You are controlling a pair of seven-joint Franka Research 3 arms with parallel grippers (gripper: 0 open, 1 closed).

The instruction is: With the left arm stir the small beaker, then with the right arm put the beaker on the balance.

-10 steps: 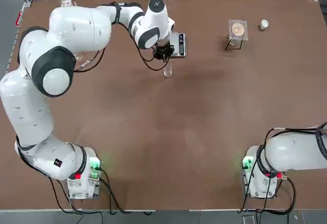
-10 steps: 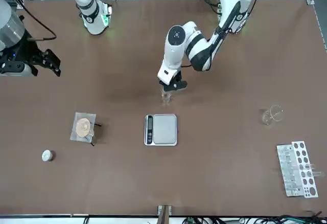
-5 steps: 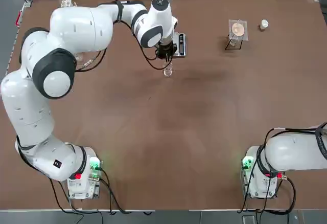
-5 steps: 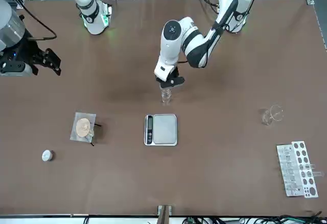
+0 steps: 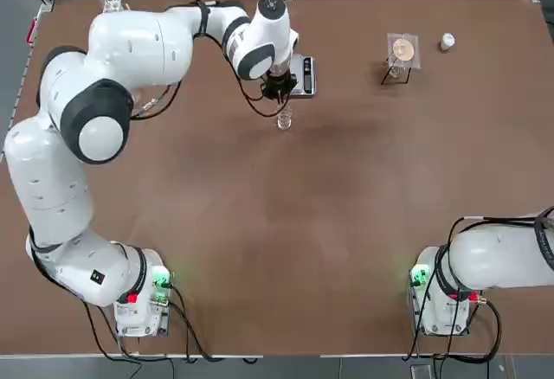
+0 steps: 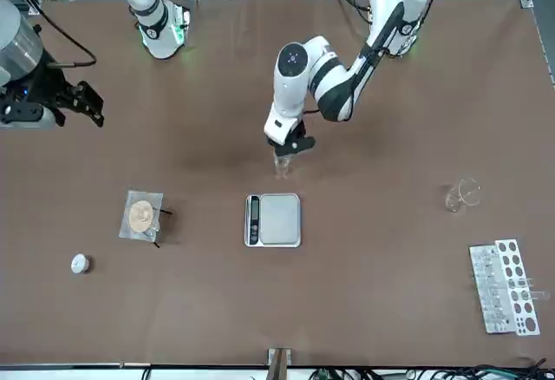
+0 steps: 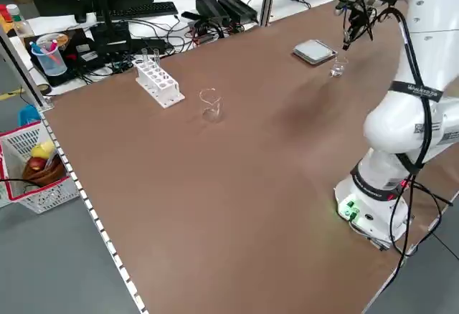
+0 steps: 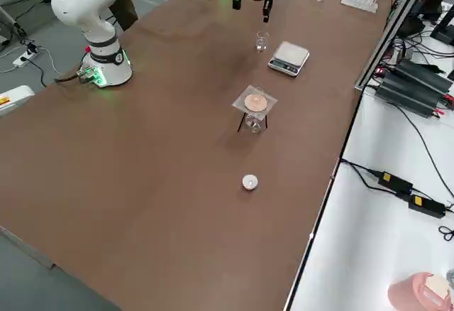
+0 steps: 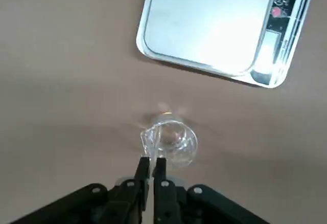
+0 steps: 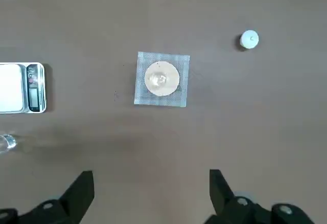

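Left gripper (image 9: 153,159), pressed together above small beaker (image 9: 180,143), has shifted slightly back: I judge stirring underway. Right gripper (image 10: 152,173), spread, parked right of balance (image 6: 279,220).

The left arm (image 5: 102,111) rises from its base, bows out to the robot's left at the elbow, then reaches forward and inward, its wrist (image 5: 268,43) bent so that the left end effector (image 9: 152,159) points down over the far part of the surface, fingers drawn together with a narrow gap. The right arm (image 5: 506,256) is out to the robot's right, the right end effector (image 10: 152,172) raised, fingers spread wide.
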